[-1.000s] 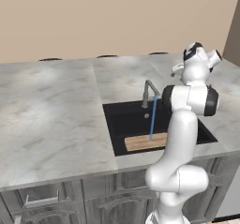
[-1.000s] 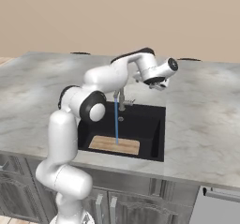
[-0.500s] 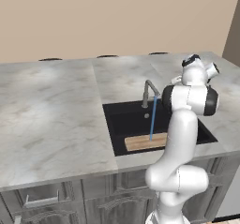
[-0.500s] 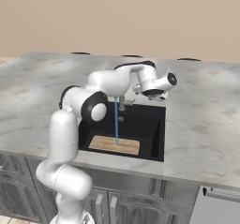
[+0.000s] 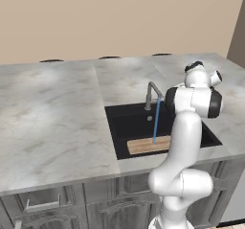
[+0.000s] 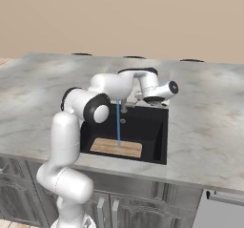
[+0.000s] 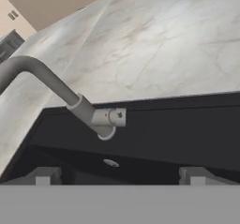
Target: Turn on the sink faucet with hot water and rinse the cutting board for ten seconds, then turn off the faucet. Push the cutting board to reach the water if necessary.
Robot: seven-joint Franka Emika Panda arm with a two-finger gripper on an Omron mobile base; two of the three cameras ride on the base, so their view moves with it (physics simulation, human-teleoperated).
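Observation:
The black sink (image 5: 129, 122) is sunk into the grey marble counter. From the bent grey faucet (image 5: 152, 95) a thin blue stream of water (image 5: 155, 122) falls straight onto the tan cutting board (image 5: 146, 145), which lies flat along the sink's front wall. The right base view shows the same board (image 6: 116, 147) under the water (image 6: 118, 124). My gripper (image 7: 119, 177) hangs low over the sink's back right, open, its fingertips (image 7: 44, 176) wide apart with nothing between them. It faces the faucet (image 7: 84, 108) and its short side handle (image 7: 116, 117), a little short of them.
Grey marble counter (image 5: 52, 122) runs wide on both sides of the sink, with a beige wall behind. The round drain (image 7: 111, 162) sits in the basin's back wall. My own arm (image 5: 184, 137) covers the sink's right part in the left base view. Cabinet fronts (image 6: 109, 208) lie below.
My hand has come down from above the counter to just over the sink's back right edge, near the faucet. Water keeps running onto the board, which has not moved.

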